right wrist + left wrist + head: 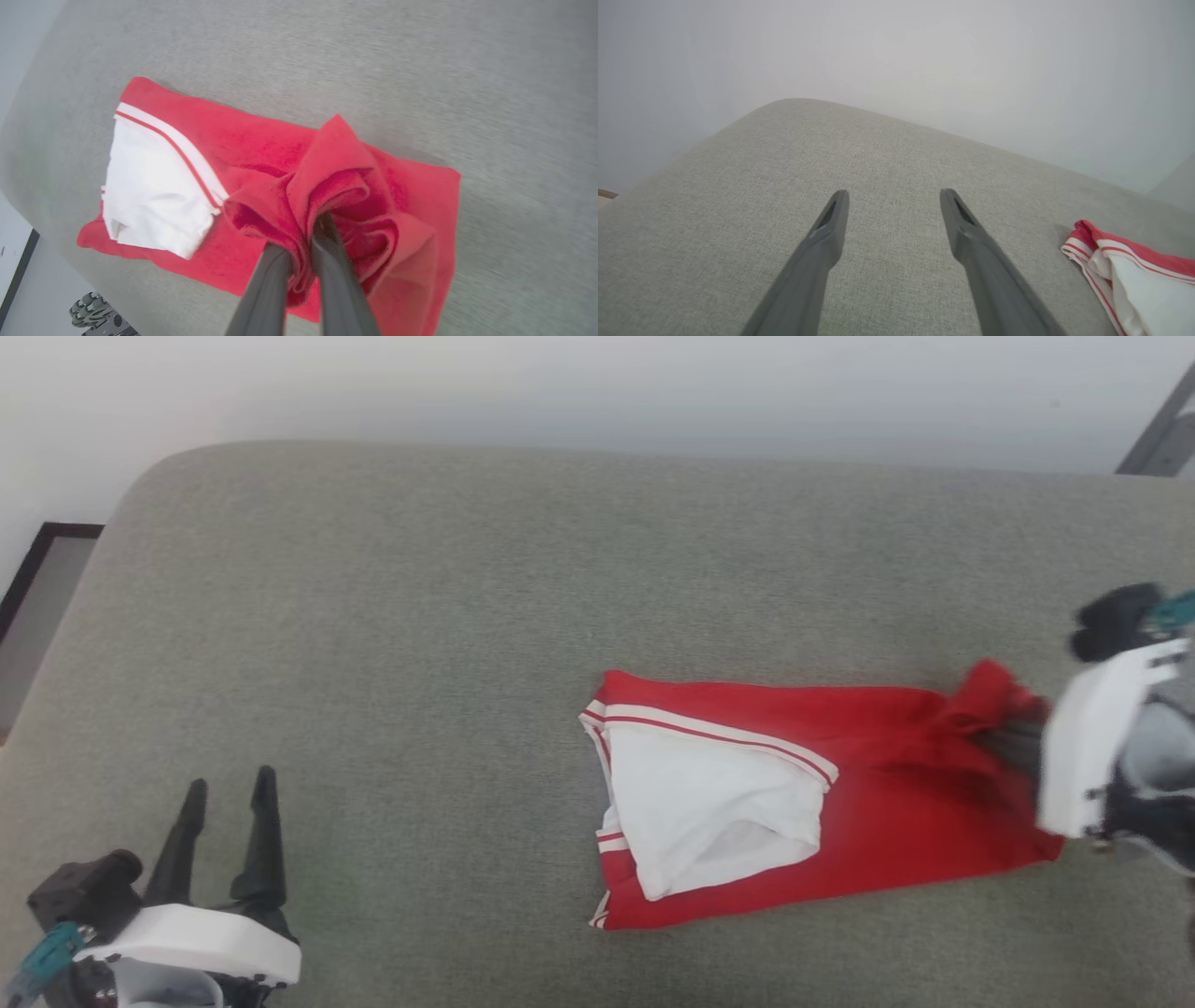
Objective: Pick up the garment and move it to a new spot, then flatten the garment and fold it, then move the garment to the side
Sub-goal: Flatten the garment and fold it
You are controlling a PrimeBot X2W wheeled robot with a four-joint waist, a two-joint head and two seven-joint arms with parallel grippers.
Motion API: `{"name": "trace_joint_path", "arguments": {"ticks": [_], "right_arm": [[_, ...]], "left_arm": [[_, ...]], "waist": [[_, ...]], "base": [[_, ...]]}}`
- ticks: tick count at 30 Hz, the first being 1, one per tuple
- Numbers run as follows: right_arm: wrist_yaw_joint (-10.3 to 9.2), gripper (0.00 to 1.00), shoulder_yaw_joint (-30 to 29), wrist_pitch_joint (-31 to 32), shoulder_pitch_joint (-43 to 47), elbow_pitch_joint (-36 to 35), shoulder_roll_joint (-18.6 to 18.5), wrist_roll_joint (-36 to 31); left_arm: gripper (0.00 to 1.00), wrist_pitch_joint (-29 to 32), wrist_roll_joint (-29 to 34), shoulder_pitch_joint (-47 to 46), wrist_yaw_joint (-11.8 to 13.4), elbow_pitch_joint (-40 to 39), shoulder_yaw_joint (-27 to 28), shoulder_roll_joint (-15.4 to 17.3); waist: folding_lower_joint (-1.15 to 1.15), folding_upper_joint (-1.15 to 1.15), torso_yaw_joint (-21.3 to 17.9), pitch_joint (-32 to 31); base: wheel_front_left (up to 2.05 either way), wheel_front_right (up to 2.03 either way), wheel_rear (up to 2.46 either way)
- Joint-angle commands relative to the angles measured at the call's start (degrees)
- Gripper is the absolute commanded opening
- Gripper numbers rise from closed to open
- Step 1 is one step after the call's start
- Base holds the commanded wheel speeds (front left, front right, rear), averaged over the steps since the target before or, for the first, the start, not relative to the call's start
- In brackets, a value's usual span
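Note:
The garment (pixel 868 803), red with a white sleeve and striped trim, lies folded on the grey cushion (pixel 420 644), right of centre. My right gripper (pixel 1004 747) is shut on a bunched red fold at the garment's right end. In the right wrist view its fingers (pixel 327 261) pinch the gathered cloth of the garment (pixel 261 154), lifting it slightly. My left gripper (pixel 229 793) stands open over bare fabric at the lower left, far from the shirt. The left wrist view has the left gripper (pixel 893 196) open, with the garment's striped edge (pixel 1134 275) at the right.
The cushion's rounded far edge (pixel 187 457) meets a pale wall (pixel 597 383). A dark-framed panel (pixel 37 588) sits beyond the left edge. A grey metal bar (pixel 1162 434) shows at the top right. Bare cushion stretches left of the shirt.

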Motion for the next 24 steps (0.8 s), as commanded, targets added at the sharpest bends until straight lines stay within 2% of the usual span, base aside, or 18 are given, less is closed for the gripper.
{"name": "trace_joint_path", "arguments": {"ticks": [1,5,10,19,20,22,23,24], "right_arm": [[-0.02,0.00,0.3,0.2,-0.3,-0.5,0.7,-0.4],[-0.02,0.00,3.6,1.3,-1.9,-2.2,4.8,-1.2],[-0.02,0.00,7.5,1.5,-4.2,-0.8,9.4,-2.6],[-0.02,0.00,13.8,-0.4,-8.0,5.7,14.1,-4.3],[-0.02,0.16,14.2,-0.8,-8.4,6.6,14.4,-4.4],[-0.02,0.82,15.1,-1.3,-9.1,7.8,14.7,-4.1],[-0.02,1.00,15.5,-1.3,-9.4,8.2,14.7,-3.8],[-0.02,1.00,15.6,-1.3,-9.5,8.5,14.8,-3.1]], "left_arm": [[1.00,-0.2,0.3,-0.6,-0.3,0.2,-0.1,-0.2],[1.00,-0.1,0.7,-2.0,-0.9,1.2,-1.5,-0.7],[1.00,0.0,1.2,-4.4,-1.9,2.8,-3.5,-1.7],[1.00,-0.1,1.6,-7.4,-3.2,6.0,-5.2,-3.2],[1.00,-0.1,1.6,-7.5,-3.3,6.3,-5.2,-3.2],[1.00,-0.2,1.6,-7.7,-3.5,6.8,-5.0,-3.5],[1.00,-0.2,1.7,-7.8,-3.6,6.9,-4.9,-3.6],[1.00,-0.2,1.7,-7.7,-3.6,7.0,-4.8,-3.7]], "waist": [[0.00,0.00,0.5,-0.1],[0.00,0.00,2.5,-0.1],[0.00,0.00,5.6,0.2],[0.00,0.00,9.3,0.9],[0.00,0.00,9.4,1.0],[0.00,0.00,9.6,1.0],[0.00,0.00,9.6,1.0],[0.00,0.00,9.6,1.0]], "base": [[0.00,0.00,0.00],[0.00,0.00,0.00],[0.00,0.00,0.00],[0.00,0.00,0.00],[0.00,0.00,0.00],[0.00,0.00,0.00],[0.00,0.00,0.00],[0.00,0.00,0.00]]}}
